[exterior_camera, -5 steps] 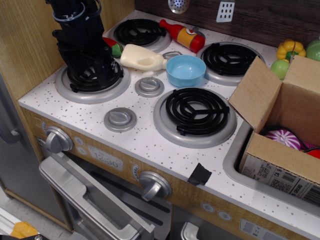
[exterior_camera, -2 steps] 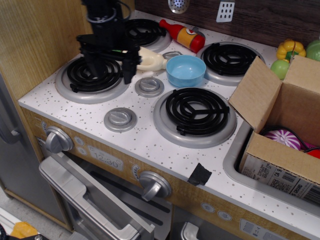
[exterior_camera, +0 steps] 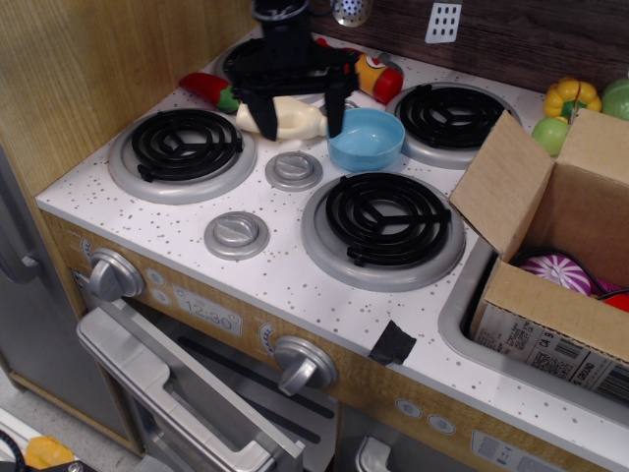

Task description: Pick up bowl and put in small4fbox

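The light-blue bowl [exterior_camera: 367, 140] sits on the white stove top between the burners, upright and empty. My black gripper [exterior_camera: 300, 116] hangs above the stove just left of the bowl, its two fingers spread wide apart and empty; its right finger [exterior_camera: 336, 113] is close to the bowl's left rim. The brown cardboard small4fbox [exterior_camera: 550, 246] stands in the sink at the right, flaps open, with a barcode label on its front and toy items inside.
A cream bottle-shaped toy [exterior_camera: 285, 118] lies under the gripper. A red pepper [exterior_camera: 208, 88] and a red ketchup bottle [exterior_camera: 373, 71] lie at the back. Four black burner coils [exterior_camera: 386, 216] ring the stove. Toy vegetables [exterior_camera: 570, 98] sit behind the box.
The gripper has moved from above the front-left burner to the right and back, ending beside the bowl. Its fingers are spread open. The bowl and box have not moved.
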